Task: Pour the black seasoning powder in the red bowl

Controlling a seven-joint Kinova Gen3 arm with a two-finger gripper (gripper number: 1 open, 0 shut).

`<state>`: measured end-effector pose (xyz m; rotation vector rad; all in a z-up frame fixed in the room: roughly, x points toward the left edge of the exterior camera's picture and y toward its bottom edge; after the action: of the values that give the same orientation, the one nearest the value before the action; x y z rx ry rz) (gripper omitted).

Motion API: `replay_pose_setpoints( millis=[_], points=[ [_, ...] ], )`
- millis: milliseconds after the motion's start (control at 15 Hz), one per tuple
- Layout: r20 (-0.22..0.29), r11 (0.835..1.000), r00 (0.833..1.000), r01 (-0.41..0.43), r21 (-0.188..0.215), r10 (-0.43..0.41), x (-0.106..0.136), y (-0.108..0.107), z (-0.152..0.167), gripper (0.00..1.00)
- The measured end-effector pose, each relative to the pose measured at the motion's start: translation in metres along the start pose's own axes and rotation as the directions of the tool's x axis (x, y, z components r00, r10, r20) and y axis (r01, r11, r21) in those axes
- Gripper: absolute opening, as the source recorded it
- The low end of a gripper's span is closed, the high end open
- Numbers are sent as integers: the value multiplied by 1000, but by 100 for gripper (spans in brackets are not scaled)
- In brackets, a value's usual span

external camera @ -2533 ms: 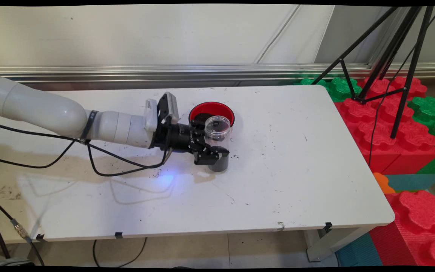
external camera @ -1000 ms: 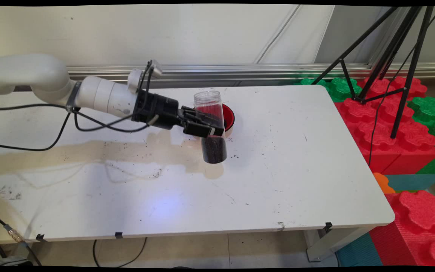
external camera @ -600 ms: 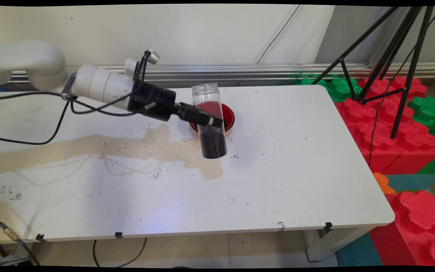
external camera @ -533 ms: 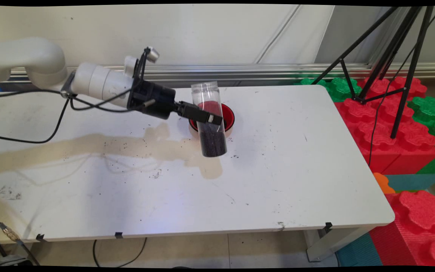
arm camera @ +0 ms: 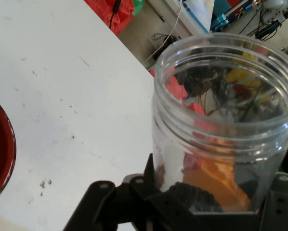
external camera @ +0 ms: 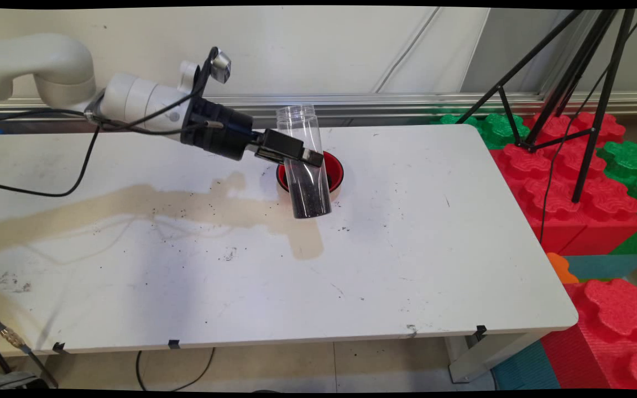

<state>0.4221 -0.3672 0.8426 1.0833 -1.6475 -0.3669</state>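
Observation:
A clear plastic jar [external camera: 303, 160] with dark grains in its lower part hangs in the air, tilted slightly with its open mouth up and to the left. My gripper [external camera: 302, 157] is shut on the jar around its middle. Behind and just below the jar stands a red bowl [external camera: 334, 172] on the white table [external camera: 418, 232]. In the hand view the jar [arm camera: 221, 125] fills the right side, its threaded mouth near the camera, and the gripper [arm camera: 197, 197] clasps it at the bottom. The red bowl's rim [arm camera: 4, 159] shows at the left edge.
Dark grains lie scattered on the table around the bowl and toward the left. A black tripod [external camera: 567, 83] stands beyond the table's right end on red and green foam blocks [external camera: 584, 193]. Black cables [external camera: 75, 177] hang from the arm over the left side.
The gripper, shut on the jar, has lifted it off the table and carried it up and back, so it now hangs in front of the red bowl. The wrist has also rolled.

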Motion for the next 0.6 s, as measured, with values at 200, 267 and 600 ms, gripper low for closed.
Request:
replay_pose_setpoints(
  millis=[200,267,600],
  points=[
    [14,998,998,67,-4,-66,6,-4,-5,0],
    [17,996,996,90,-4,-90,7,-6,-6,0],
    [30,981,981,194,-1,-193,12,-16,-11,0]
  ],
)
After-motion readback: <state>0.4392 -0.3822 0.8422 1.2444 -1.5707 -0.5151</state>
